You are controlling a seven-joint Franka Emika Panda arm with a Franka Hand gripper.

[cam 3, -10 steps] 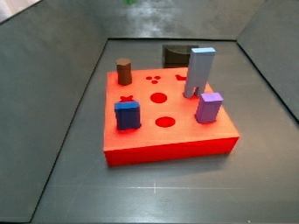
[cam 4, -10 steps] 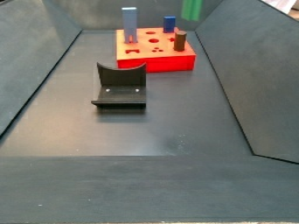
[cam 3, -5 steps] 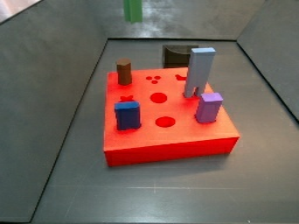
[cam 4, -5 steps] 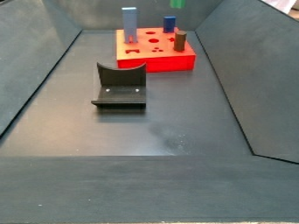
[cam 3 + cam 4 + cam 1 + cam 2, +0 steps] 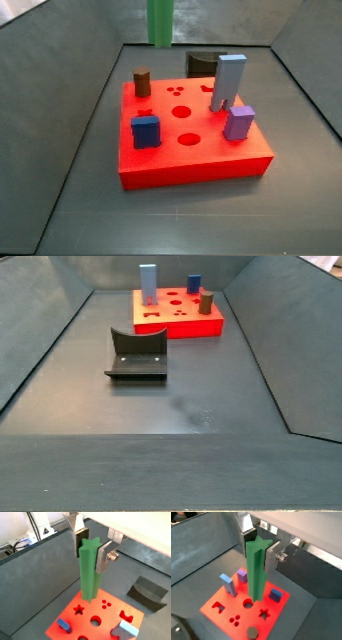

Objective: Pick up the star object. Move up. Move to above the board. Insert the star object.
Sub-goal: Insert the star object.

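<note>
1. Green star object (image 5: 89,567) hangs upright above the board (image 5: 107,619) in both wrist views, clamped near its top.
2. Silver fingers (image 5: 103,558) of the gripper (image 5: 91,545) press both its sides.
3. Brown cylinder (image 5: 142,81), blue block (image 5: 146,131), grey-blue block (image 5: 229,82) and purple block (image 5: 239,122) stand in the board.

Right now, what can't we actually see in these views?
- Gripper: outside both side views; only the tall green ridged star rod's lower end shows, cut by the frame's upper edge.
- Rod's bottom tip: faces away in both wrist views.
- Star-shaped hole in the flat red board: partly hidden behind the blue block in one side view.
</note>
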